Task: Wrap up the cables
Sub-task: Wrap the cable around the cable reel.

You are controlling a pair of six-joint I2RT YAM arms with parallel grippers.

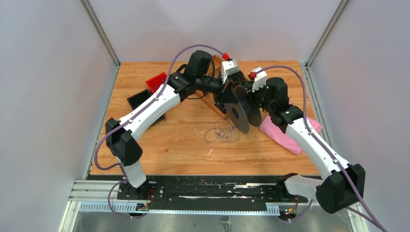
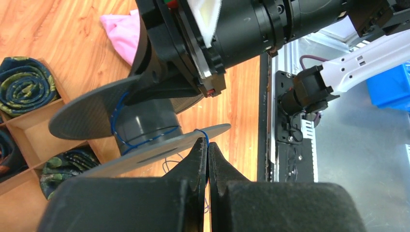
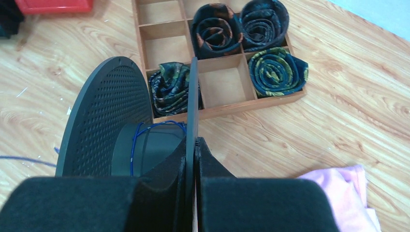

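Observation:
A dark grey spool (image 1: 240, 112) hangs above the table, tilted on its side. My right gripper (image 3: 194, 141) is shut on the edge of one spool flange (image 3: 193, 96). A few turns of thin blue-purple cable (image 3: 157, 126) lie around the hub. In the left wrist view the cable (image 2: 145, 139) runs from the hub (image 2: 147, 123) over the flange rim into my left gripper (image 2: 208, 144), which is shut on it. The loose rest of the cable (image 1: 222, 131) lies in a tangle on the table below the spool.
A wooden compartment tray (image 3: 212, 113) with rolled ties (image 3: 277, 69) sits just behind the spool. A pink cloth (image 1: 285, 133) lies under the right arm. A red box (image 1: 155, 82) and a black box (image 1: 140, 100) stand at the back left.

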